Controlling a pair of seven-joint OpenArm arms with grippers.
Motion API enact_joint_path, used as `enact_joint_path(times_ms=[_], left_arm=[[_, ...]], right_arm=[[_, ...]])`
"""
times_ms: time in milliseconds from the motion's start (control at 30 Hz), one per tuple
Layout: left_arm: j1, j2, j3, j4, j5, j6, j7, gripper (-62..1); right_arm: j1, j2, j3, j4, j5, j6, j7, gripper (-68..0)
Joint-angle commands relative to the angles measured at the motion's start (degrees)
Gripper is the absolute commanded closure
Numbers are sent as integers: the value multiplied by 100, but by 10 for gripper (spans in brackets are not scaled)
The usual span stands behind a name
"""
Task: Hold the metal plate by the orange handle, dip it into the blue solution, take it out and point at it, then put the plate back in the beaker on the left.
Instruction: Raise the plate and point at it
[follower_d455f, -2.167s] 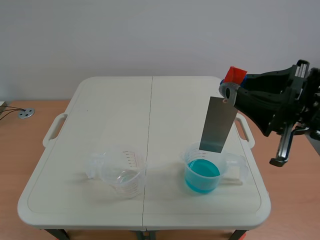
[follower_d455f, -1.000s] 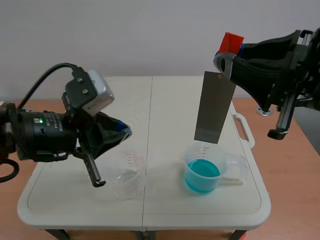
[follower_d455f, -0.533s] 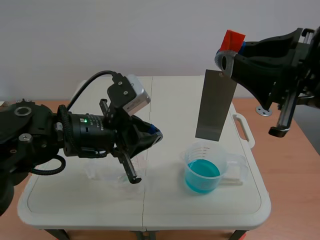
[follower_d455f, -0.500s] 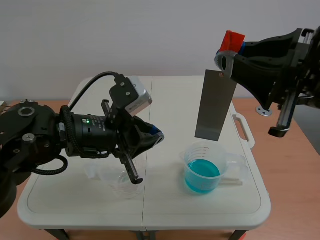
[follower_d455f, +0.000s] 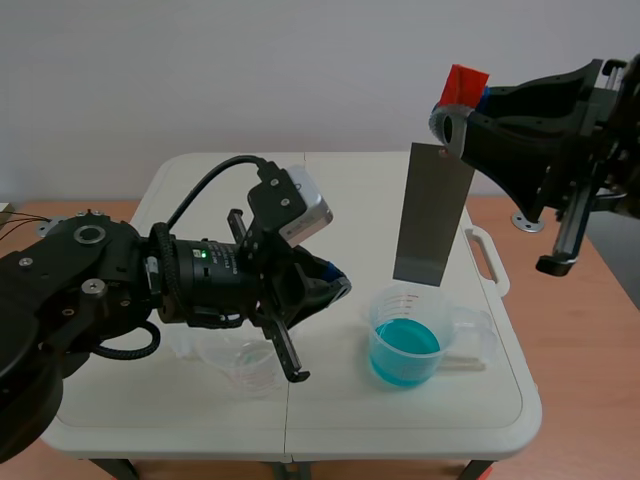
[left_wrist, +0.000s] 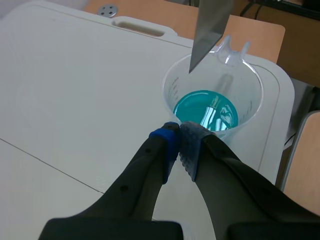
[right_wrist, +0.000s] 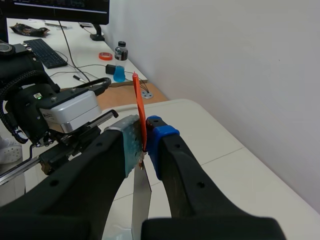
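Observation:
My right gripper (follower_d455f: 452, 112) is shut on the orange handle (follower_d455f: 465, 85) of the metal plate (follower_d455f: 433, 228), which hangs upright above the beaker of blue solution (follower_d455f: 405, 346). Seen from the right wrist, the handle (right_wrist: 140, 110) is pinched between the pads of the right gripper (right_wrist: 144, 145), and the plate (right_wrist: 141, 205) drops away below. My left gripper (follower_d455f: 338, 287) is shut on nothing, its tips pointing toward the plate's lower end. In the left wrist view the left gripper (left_wrist: 179, 140) sits just short of the blue beaker (left_wrist: 212, 107), under the plate's lower corner (left_wrist: 209, 27).
An empty clear beaker (follower_d455f: 245, 362) stands on the left half of the white folding table (follower_d455f: 190, 195), partly hidden under my left arm. The blue beaker's handle (follower_d455f: 478, 338) points right, near the table's right edge.
My left arm has come in from the left and reached rightward across the table, its shut tips now near the blue beaker. The right gripper has lifted the plate clear of the beaker and holds it steady.

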Motion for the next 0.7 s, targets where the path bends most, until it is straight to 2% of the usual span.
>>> enact_joint_path(times_ms=[0,400,533,667], left_arm=[[-81,26,-4,74,-57,-11,-61,-42],[-81,-24,-33,74,-57,-2,-63,-42],[-79,-188,-341,101,-61,11,-63,-42],[31,-623,-835,387,-192,76,-66,-42]], right_arm=[[52,94,79,125,111,42,85,-13],[52,94,79,125,129,42,85,-13],[55,94,79,125,131,42,85,-13],[55,94,79,125,131,42,85,-13]])
